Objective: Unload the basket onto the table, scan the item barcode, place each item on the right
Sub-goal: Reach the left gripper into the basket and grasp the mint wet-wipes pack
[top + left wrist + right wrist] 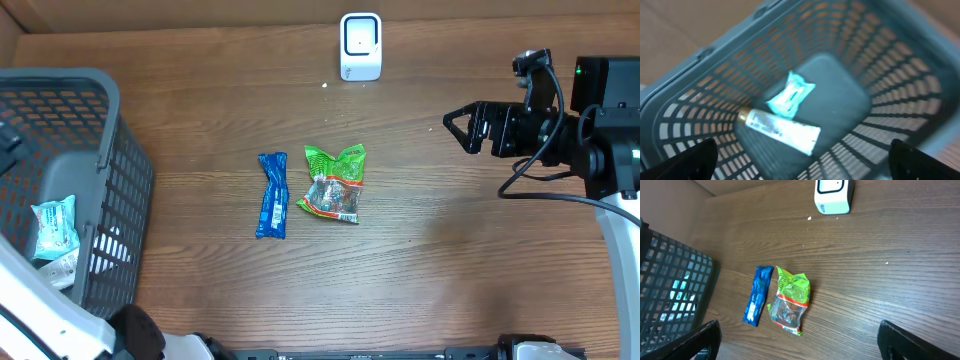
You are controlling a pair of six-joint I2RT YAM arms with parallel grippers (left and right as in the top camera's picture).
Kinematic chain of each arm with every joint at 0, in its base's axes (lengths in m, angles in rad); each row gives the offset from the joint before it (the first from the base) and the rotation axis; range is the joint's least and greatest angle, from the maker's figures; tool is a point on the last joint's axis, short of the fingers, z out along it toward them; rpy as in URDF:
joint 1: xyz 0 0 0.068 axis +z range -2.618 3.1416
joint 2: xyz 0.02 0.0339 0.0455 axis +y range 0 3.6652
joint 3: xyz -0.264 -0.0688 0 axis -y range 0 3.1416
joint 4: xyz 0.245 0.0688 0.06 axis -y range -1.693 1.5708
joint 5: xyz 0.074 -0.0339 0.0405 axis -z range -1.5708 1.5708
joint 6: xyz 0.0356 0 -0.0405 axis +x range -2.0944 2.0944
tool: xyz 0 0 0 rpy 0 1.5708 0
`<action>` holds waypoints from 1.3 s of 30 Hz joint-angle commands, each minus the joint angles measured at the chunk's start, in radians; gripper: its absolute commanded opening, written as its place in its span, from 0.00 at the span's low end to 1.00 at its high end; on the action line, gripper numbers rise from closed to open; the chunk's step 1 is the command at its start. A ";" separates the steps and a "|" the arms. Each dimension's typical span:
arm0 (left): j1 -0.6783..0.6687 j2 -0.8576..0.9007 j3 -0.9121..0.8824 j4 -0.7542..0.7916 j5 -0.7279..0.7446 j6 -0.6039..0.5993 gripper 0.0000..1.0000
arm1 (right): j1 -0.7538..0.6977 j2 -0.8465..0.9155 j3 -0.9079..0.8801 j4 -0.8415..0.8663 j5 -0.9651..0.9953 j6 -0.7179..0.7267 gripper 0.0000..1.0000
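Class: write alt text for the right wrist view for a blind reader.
A blue wrapper and a green snack bag lie side by side on a wooden table. A white scanner stands at the top edge; a grey basket sits left.

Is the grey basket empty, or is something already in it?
Not empty: the basket holds a teal packet and a white tube, both lying on its floor.

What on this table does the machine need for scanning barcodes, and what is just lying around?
For the job:
- white scanner
- blue packet
- green snack bag

The packet and bag lie side by side and are probably the items to scan.

Also for the job:
- grey basket
- teal packet inside it
- tube inside it

The pictures don't show whether those two have been scanned.
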 commanded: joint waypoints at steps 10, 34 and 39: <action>0.043 0.255 -0.137 0.009 0.080 0.082 0.93 | -0.002 -0.003 0.027 0.016 0.002 -0.001 1.00; 0.133 0.282 -0.543 0.439 -0.025 0.119 0.94 | -0.002 -0.003 0.027 0.019 0.002 -0.001 1.00; 0.119 0.282 -0.605 0.536 -0.024 0.178 0.91 | -0.002 -0.003 0.027 0.019 0.002 -0.001 1.00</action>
